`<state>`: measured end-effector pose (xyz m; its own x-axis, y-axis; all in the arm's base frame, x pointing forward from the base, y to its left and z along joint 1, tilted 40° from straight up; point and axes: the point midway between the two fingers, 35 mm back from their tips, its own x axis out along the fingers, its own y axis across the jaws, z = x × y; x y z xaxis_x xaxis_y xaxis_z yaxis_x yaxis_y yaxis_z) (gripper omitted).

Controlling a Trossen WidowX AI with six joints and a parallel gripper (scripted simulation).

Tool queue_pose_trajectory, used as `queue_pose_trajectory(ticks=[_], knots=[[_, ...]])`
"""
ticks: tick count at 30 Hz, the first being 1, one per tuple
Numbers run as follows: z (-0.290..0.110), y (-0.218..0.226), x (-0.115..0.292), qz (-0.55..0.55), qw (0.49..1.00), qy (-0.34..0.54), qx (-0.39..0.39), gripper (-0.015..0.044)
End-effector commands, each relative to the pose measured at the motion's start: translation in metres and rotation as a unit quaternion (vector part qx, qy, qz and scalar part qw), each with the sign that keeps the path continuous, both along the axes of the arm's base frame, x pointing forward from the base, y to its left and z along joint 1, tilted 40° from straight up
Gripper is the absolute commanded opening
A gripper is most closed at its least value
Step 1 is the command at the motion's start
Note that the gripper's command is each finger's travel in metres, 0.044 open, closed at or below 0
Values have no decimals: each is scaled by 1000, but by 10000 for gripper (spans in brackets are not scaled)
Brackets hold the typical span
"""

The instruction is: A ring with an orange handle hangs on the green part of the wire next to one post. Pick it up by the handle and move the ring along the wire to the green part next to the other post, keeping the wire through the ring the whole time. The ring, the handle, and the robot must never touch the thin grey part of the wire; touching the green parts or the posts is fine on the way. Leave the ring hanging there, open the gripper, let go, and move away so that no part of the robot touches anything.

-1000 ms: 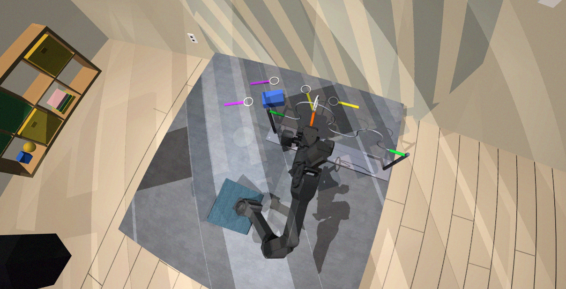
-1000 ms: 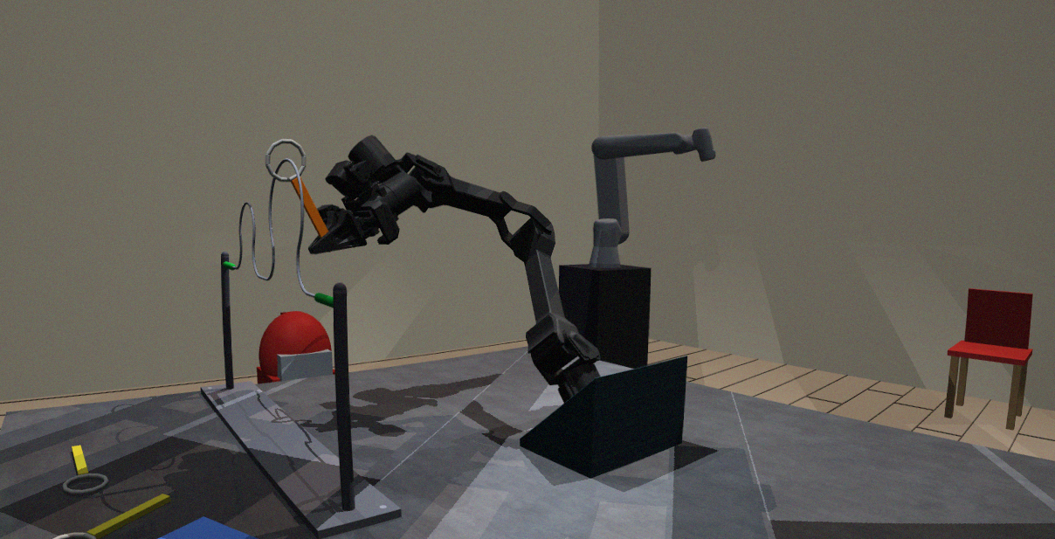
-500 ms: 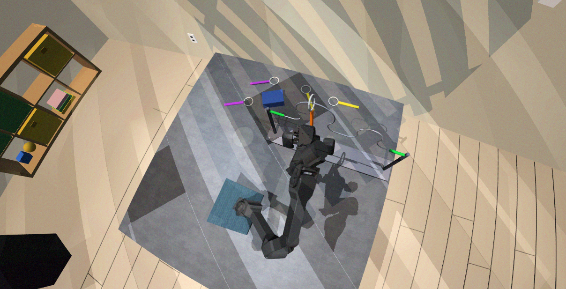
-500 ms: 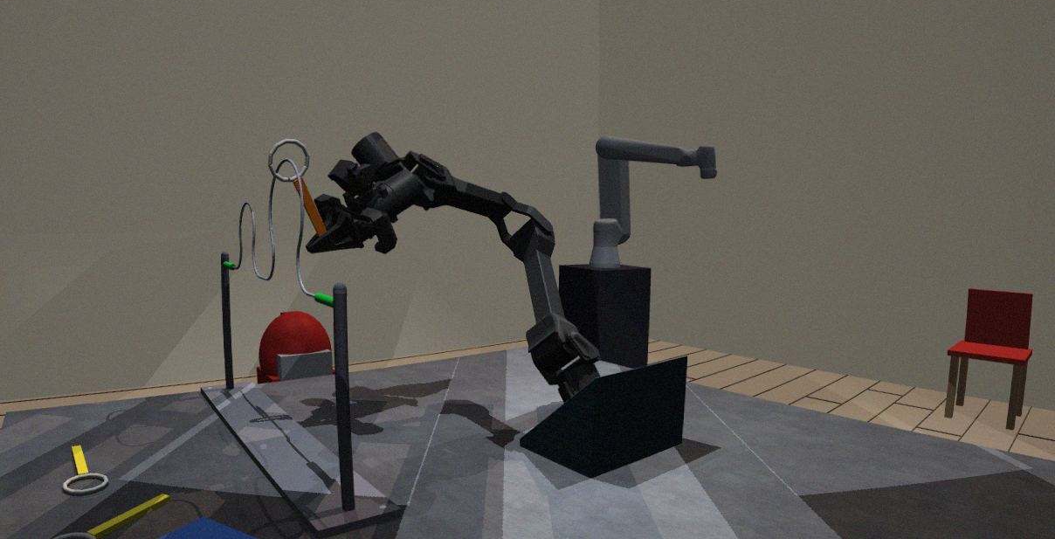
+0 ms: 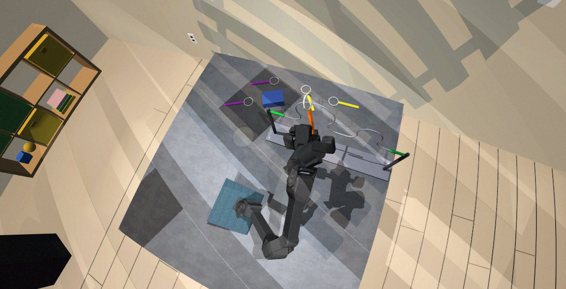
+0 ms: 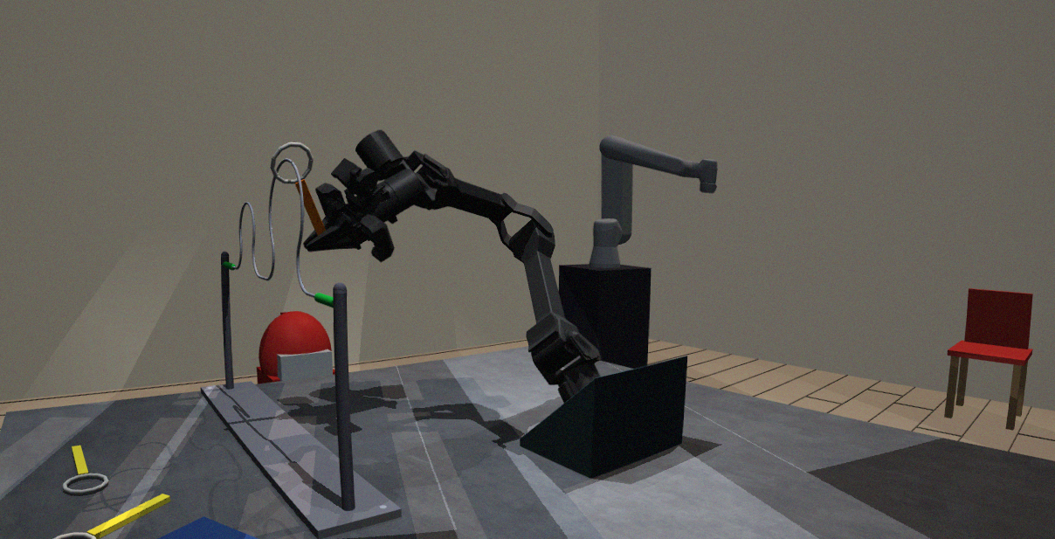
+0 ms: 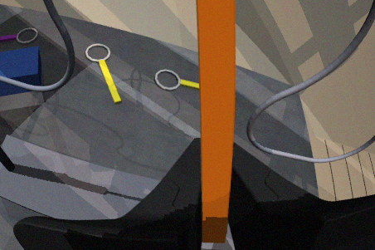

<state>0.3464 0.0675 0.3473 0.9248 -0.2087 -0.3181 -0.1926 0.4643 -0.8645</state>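
From above, the arm (image 5: 294,192) is reaching across the mat toward the wire (image 5: 336,122), which is running in loops between two dark posts (image 5: 271,122). The gripper (image 5: 309,130) is clamping the lower end of the orange handle (image 5: 310,118). The ring (image 5: 305,102) is sitting over the first high loop, nearer the left post than the right one (image 5: 396,162). Spare rings with yellow (image 5: 343,104) and purple handles (image 5: 237,102) and a blue block (image 5: 272,98) are lying on the mat beyond the wire.

From the side, the ring (image 6: 292,160) is standing at the top of the tallest loop with the wire passing through it. The handle (image 6: 310,206) is slanting down into the gripper (image 6: 332,234). Whether ring and wire are touching cannot be determined.

At the wrist, the jaws are closing on the handle (image 7: 215,87), which is rising straight up between them. Grey wire curves (image 7: 309,98) are hanging on both sides, apart from the handle.
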Motion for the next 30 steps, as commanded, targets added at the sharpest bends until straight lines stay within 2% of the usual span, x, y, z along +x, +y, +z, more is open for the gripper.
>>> queue_pose_trajectory(ticks=[1,30], knots=[[1,0,0,0,999,-5,-32,-150],[15,-3,0,1,975,-40,-218,-150]])
